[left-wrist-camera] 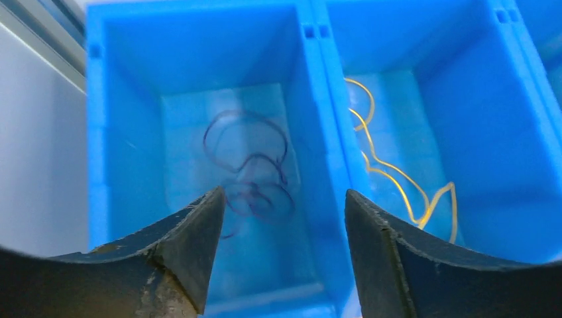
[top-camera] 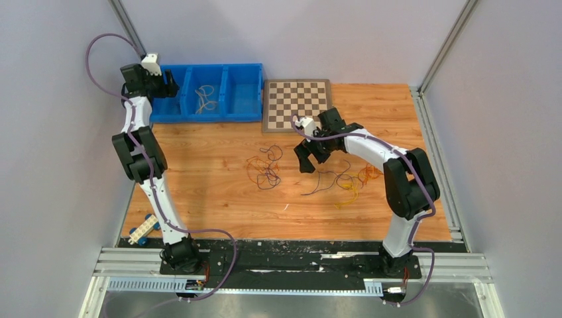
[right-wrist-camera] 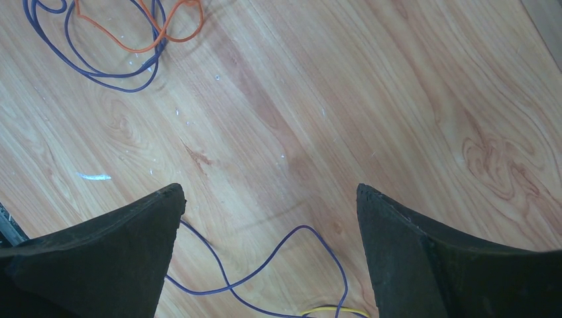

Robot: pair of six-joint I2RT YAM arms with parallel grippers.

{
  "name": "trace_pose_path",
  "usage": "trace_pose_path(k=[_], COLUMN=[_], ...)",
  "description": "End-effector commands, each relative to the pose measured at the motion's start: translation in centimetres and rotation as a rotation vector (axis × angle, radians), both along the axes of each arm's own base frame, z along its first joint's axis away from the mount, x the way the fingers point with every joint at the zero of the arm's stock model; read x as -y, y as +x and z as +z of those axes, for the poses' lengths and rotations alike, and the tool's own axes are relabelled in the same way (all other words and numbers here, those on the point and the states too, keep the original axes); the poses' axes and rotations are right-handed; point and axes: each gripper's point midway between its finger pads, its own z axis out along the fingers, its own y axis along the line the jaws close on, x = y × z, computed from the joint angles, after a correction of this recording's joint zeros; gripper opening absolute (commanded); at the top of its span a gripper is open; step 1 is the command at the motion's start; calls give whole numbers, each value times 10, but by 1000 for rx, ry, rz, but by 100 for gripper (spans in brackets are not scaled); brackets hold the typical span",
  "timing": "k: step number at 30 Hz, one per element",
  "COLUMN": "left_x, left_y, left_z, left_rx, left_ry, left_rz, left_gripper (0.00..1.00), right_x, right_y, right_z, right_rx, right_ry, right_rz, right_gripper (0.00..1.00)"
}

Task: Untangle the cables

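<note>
A purple cable (left-wrist-camera: 248,172) lies coiled in the left compartment of the blue bin (left-wrist-camera: 318,132), and a yellow cable (left-wrist-camera: 397,179) lies in the compartment beside it. My left gripper (left-wrist-camera: 281,195) hangs open and empty above the bin's left compartment (top-camera: 166,83). On the table an orange and purple tangle (top-camera: 265,165) lies in the middle, also seen in the right wrist view (right-wrist-camera: 119,40). A second bunch of purple, orange and yellow cables (top-camera: 348,182) lies to its right. My right gripper (top-camera: 308,159) is open and empty above a purple loop (right-wrist-camera: 265,265), between the two bunches.
A chessboard (top-camera: 296,104) lies at the back, right of the blue bin (top-camera: 242,99). A small blue and white block (top-camera: 142,230) sits at the front left edge by the left arm's base. Walls and metal rails close in both sides.
</note>
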Motion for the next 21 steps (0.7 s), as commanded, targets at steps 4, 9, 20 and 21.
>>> trace_pose_path(k=[4,9,20,21], left_x=[28,82,316,326], left_y=[-46,-99,-271,-284], left_z=[106,117,62,53], left_rx=[111,23,-202,-230], left_ry=[-17,-43,-38,-54], left_rz=[-74,-263,-951,-973], left_gripper=[91,100,98,98], right_x=[15,46,143,156], right_y=[8,13,-35,-39], right_z=[40,62,58,57], right_rx=[74,51,-61,-65], right_ry=[58,128,10,-5], right_rz=[-7,-68,-159,-180], right_gripper=[100,100,100,99])
